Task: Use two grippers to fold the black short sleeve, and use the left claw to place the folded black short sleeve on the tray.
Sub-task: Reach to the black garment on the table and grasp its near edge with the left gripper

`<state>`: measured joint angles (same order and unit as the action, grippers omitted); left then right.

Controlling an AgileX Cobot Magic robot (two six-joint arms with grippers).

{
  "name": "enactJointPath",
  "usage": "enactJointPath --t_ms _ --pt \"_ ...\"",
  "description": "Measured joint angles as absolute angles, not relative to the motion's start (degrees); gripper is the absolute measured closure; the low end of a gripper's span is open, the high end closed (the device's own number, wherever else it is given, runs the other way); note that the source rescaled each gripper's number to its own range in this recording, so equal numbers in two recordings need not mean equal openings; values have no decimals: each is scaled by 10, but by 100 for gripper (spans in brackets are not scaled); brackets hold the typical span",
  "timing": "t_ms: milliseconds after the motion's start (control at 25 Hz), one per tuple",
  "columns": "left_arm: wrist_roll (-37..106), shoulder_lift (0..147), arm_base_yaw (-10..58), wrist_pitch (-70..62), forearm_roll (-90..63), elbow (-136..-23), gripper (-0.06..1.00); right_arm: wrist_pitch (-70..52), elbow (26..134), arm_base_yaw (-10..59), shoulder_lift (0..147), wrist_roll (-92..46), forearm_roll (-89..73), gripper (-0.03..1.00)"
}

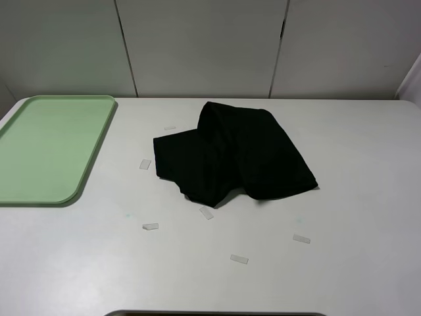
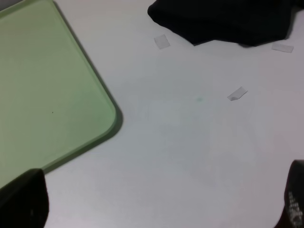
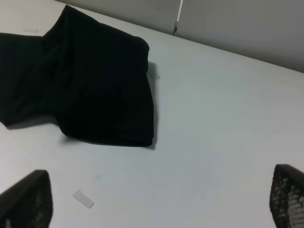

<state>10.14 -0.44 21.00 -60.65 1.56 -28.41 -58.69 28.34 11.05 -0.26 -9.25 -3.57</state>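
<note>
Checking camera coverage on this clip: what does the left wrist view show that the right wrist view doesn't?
Only the left wrist view: the light-green tray and the open left tool. Only the right wrist view: the back wall panels and the open right tool. Both: the black short sleeve, just an edge in the left wrist view and most of it in the right, plus the white table and tape scraps.

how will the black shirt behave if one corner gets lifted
Probably floppy: the shirt lies crumpled in overlapping folds, so it should drape and unfold. Thin cloth, so likely light; may drag across the smooth table.
</note>
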Motion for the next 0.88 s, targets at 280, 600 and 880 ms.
enactJointPath --t_ms 280,600,880 --pt "101 -4 210 -606 16 -284 -6 -587 283 110 -3 -92 -36 -3" --pt "112 -4 210 -606 -26 -284 -6 -587 283 110 -3 -92 -36 -3" --pt "64 64 210 -597 -22 -291 -6 -588 283 110 -3 -92 -36 -3"
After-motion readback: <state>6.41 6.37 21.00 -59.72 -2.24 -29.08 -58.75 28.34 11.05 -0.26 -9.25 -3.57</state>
